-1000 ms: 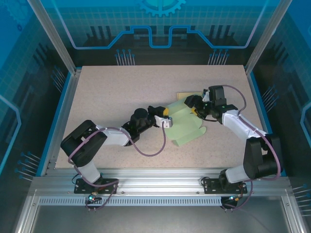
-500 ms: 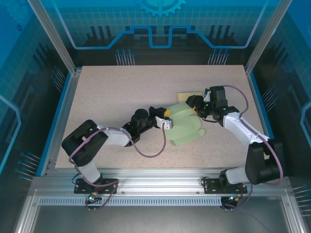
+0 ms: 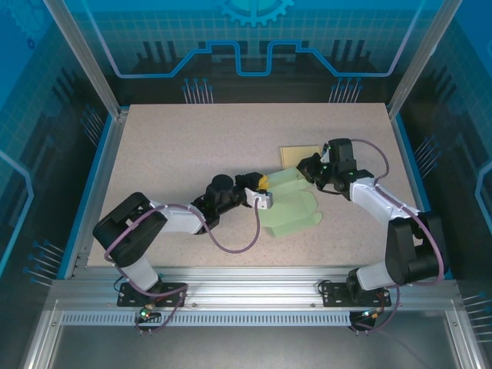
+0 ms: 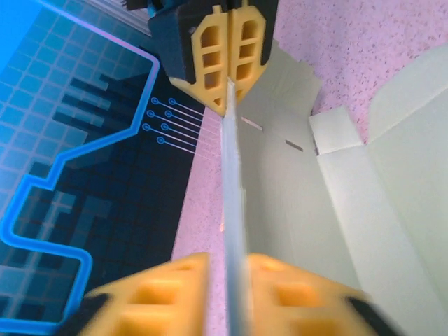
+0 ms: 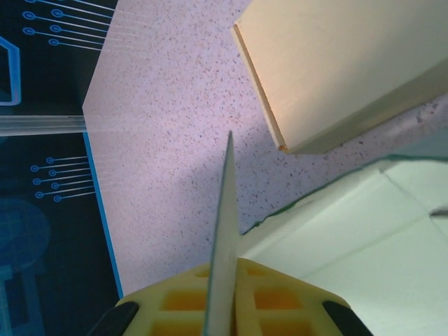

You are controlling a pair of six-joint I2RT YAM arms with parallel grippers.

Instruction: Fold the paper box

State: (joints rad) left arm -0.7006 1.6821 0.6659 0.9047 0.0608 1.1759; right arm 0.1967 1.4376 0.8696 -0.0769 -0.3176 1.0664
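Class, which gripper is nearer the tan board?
Right. The right gripper is at the board's near edge, pinching the box; the left gripper is farther, to the board's near left.

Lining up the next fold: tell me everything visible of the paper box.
The paper box is a pale green card blank, mostly flat and not yet assembled, lying right of centre on the speckled table. Creased panels, rounded tabs on its right side and small slots show. Panels along its far side stand on edge: the right gripper has its fingers shut on one, the left gripper has its fingers slightly apart around one. A tan board lies just behind.
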